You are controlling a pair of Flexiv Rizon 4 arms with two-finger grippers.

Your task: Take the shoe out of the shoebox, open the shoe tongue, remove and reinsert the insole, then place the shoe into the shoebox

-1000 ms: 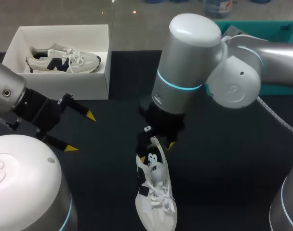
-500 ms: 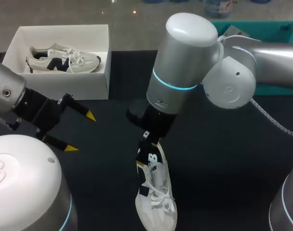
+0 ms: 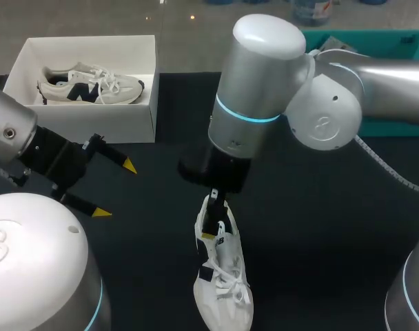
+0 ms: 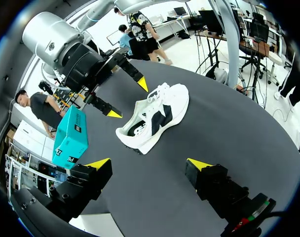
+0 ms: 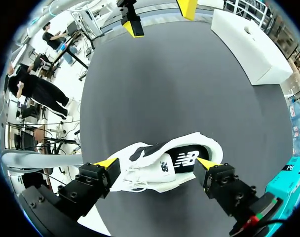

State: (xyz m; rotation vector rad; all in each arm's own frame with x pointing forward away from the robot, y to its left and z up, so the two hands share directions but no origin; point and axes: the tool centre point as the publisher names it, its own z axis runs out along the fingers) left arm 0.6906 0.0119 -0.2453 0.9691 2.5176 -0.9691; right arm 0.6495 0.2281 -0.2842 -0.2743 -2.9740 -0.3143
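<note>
A white sneaker with dark side panels (image 3: pixel 223 279) lies on the black table, toe toward the front edge. Its dark insole (image 5: pixel 187 159) shows through the opening. My right gripper (image 3: pixel 214 217) hangs over the heel end, mostly hidden under the wrist. In the right wrist view the right gripper (image 5: pixel 156 163) is open, its fingers lined up along the sneaker's length. My left gripper (image 3: pixel 115 189) stands open over bare table left of the shoe, well short of it (image 4: pixel 155 121). The white shoebox (image 3: pixel 137 110) at the back left holds a second sneaker (image 3: pixel 92 84).
A teal box (image 3: pixel 402 45) sits at the back right, behind my right arm. Black tabletop (image 3: pixel 320 241) stretches to the right of the sneaker and between the sneaker and the shoebox.
My right arm has shifted a little left and turned its wrist over the sneaker's heel, so its fingers now line up along the shoe's length. The sneaker and my left arm have stayed put.
</note>
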